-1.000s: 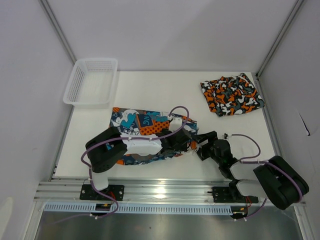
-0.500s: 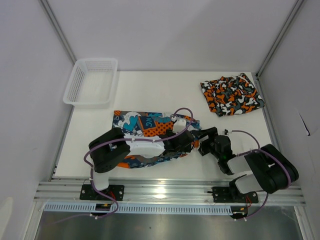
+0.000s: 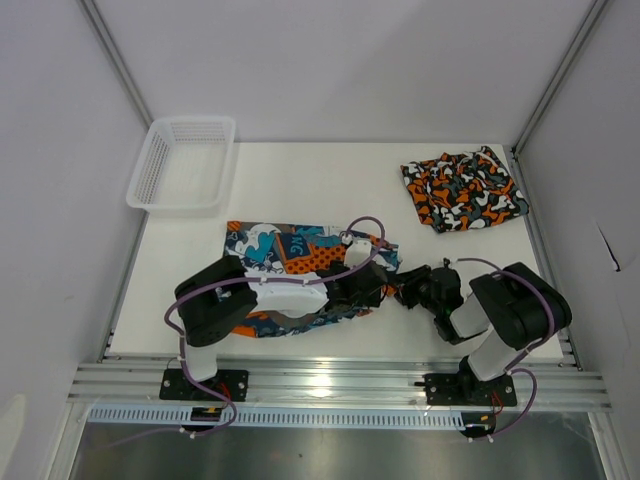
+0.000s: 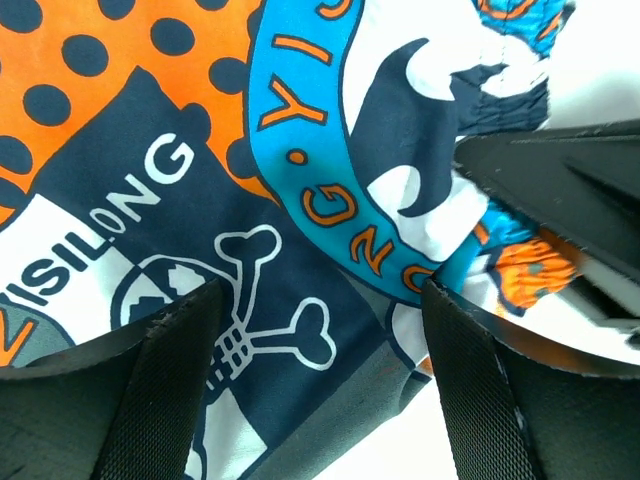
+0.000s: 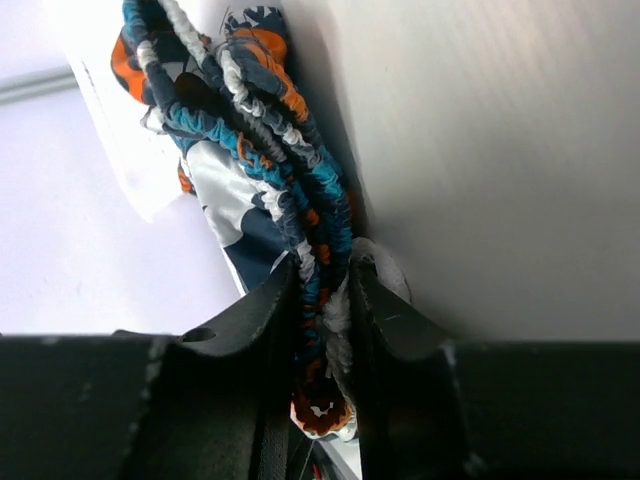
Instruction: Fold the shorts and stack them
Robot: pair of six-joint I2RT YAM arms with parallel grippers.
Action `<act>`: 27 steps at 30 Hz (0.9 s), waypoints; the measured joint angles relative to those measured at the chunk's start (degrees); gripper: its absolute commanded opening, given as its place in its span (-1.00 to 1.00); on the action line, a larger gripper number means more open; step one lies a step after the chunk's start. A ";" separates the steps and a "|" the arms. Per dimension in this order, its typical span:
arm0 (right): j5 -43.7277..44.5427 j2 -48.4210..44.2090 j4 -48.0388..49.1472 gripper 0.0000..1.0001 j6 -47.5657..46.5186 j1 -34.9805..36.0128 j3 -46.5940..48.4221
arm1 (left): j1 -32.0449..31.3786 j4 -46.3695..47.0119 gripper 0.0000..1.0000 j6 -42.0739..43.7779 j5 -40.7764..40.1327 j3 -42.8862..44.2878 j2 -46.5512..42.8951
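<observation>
Folding the cartoon-print shorts [image 3: 285, 250] is the step in hand, judged from the layout: this garment lies spread out on the table [image 3: 320, 185] at near centre-left, with both arms working at its right-hand end. The right gripper [image 5: 325, 290] is clenched on the gathered elastic waistband [image 5: 270, 160] at that end; the right wrist view shows several bunched layers of blue-teal, navy, orange and white elastic pinched between the two fingers. The left gripper [image 4: 320, 300] is released, its fingers spread wide and pointing down at the fabric just left of the right gripper; whether the fingertips touch the cloth cannot be told. Between its fingers the print shows a white skull-and-crossbones on navy, a teal band with orange lettering and an orange panel with navy dots. The fabric looks thin and limp, so it will likely sag when lifted by one edge. The next move calls for the left gripper to grip the same end, or to pin the cloth, so that the held edge can be carried leftward over the garment without the layers slipping apart. Farther back at the right, the camouflage shorts [image 3: 463, 190] lie as a compact, roughly square bundle, apparently already folded, well apart from the working area; stacking is not yet done. At the far left stands the white mesh basket [image 3: 190, 121], touching neither garment.
</observation>
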 measured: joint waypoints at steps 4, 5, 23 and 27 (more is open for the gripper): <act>-2.10 -3.54 -5.31 -0.41 -2.73 -0.07 0.48 | -0.07 -3.17 0.68 0.55 0.55 -0.39 -1.20; -2.19 -6.32 -10.32 -0.41 -4.00 0.04 1.29 | -0.07 -3.80 0.68 0.76 0.50 -0.31 -1.25; 16.09 -27.69 -78.55 -0.54 -24.87 4.55 23.52 | -6.88 -4.20 0.68 7.76 -3.15 -6.99 -10.01; 15.32 -28.70 -81.35 -0.32 -27.26 3.06 23.54 | -7.08 -2.54 0.68 9.29 -4.07 -9.44 -14.16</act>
